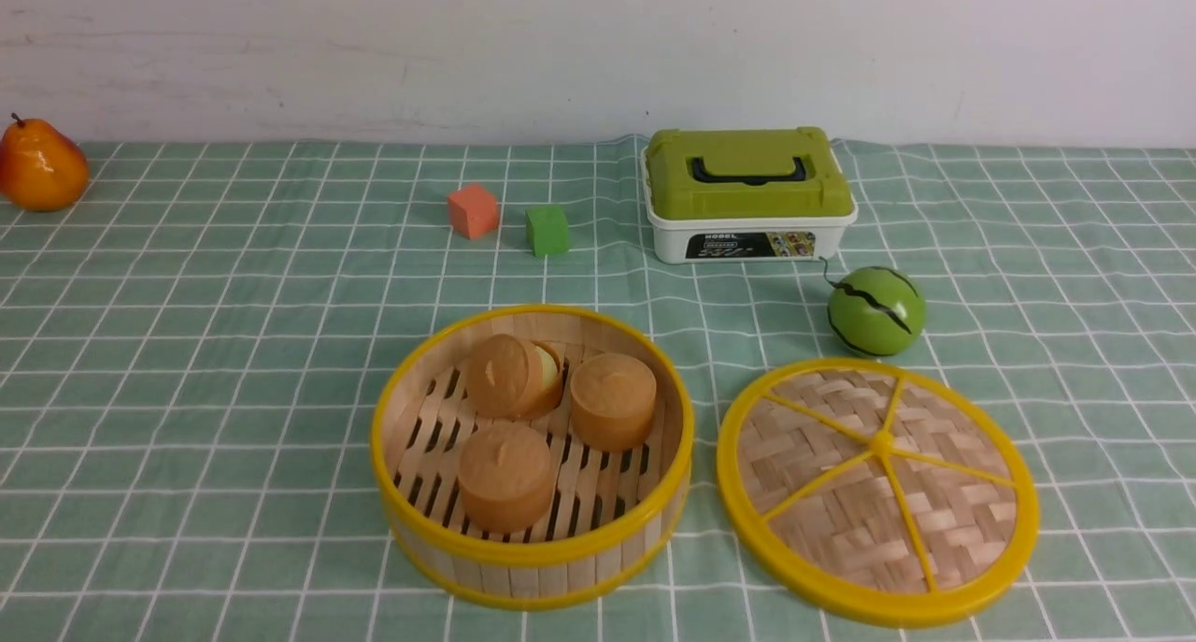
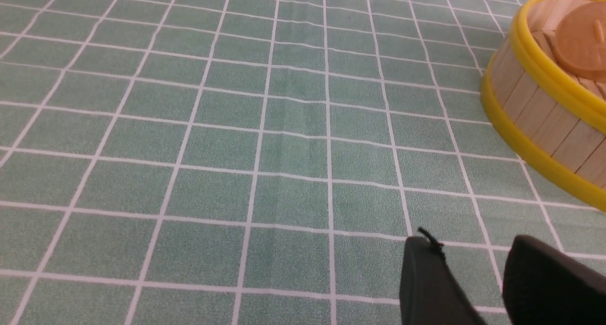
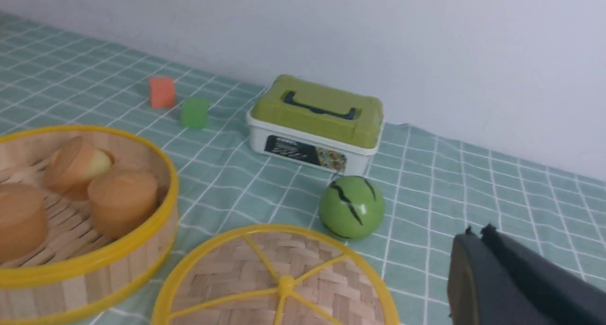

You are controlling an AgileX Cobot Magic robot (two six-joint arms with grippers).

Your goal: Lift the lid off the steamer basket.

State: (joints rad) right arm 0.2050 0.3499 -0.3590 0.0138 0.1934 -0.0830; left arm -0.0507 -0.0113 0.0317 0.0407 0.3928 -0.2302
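- Right gripper (image 3: pixel 478 237) closed; left gripper (image 2: pixel 473 244) parted
- Lid (image 1: pixel 841 520) off, lying at three o'clock from steamer basket (image 1: pixel 528 553)
- Green ball (image 1: pixel 876 311) at lid's twelve

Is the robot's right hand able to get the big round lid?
Probably yes: the lid lies flat on the cloth, nothing on top, and the right gripper hovers near it, though it's shut and must open first.
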